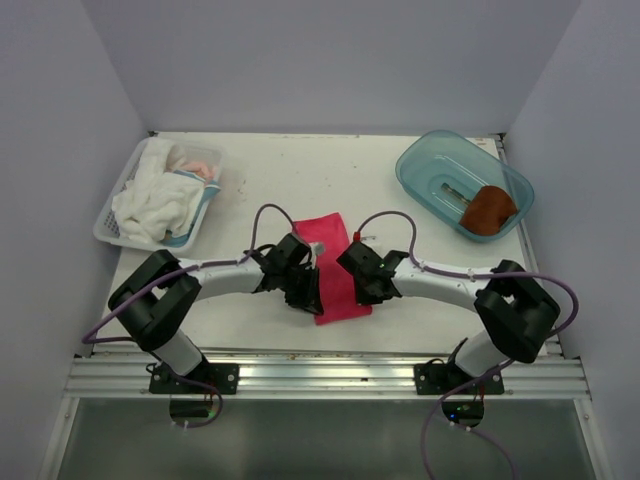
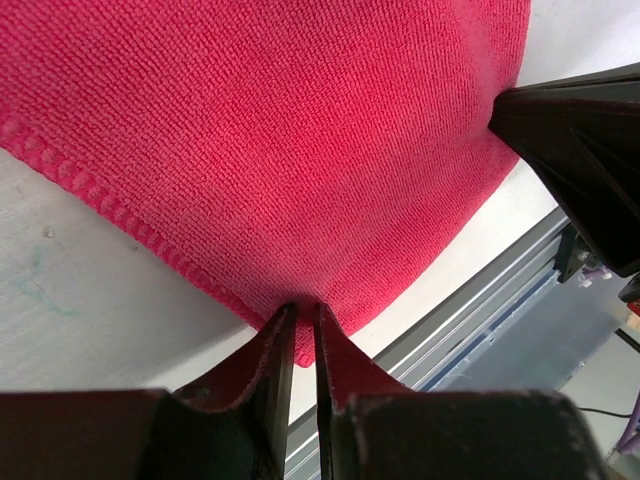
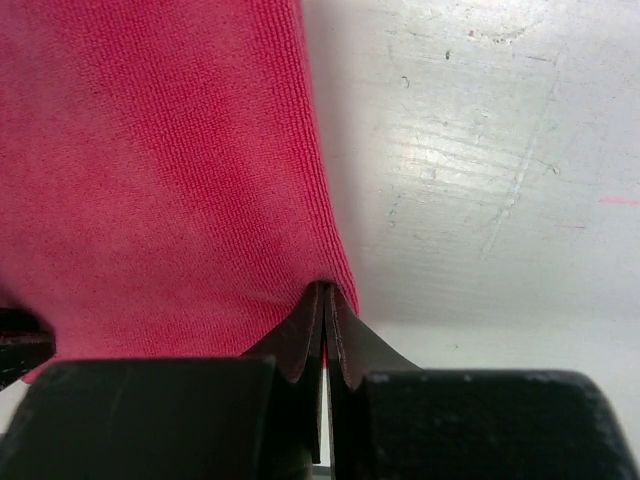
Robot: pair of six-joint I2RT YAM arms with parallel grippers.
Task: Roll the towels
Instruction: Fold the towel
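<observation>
Top external: left fingers point(image 2: 299, 316) and right fingers point(image 3: 326, 298) pinch the pink towel point(image 1: 336, 262) (rust towel point(image 1: 488, 210) in tub point(image 1: 428, 166)).

Soft, even light fell from above, leaving only faint shadows under the arms point(image 1: 220, 272) on the white bench point(image 1: 300, 180). Up close the pink towel point(image 2: 300, 150) showed crisp weave, while the left claw point(image 2: 300, 310) blurred dark at the frame's bottom.
</observation>
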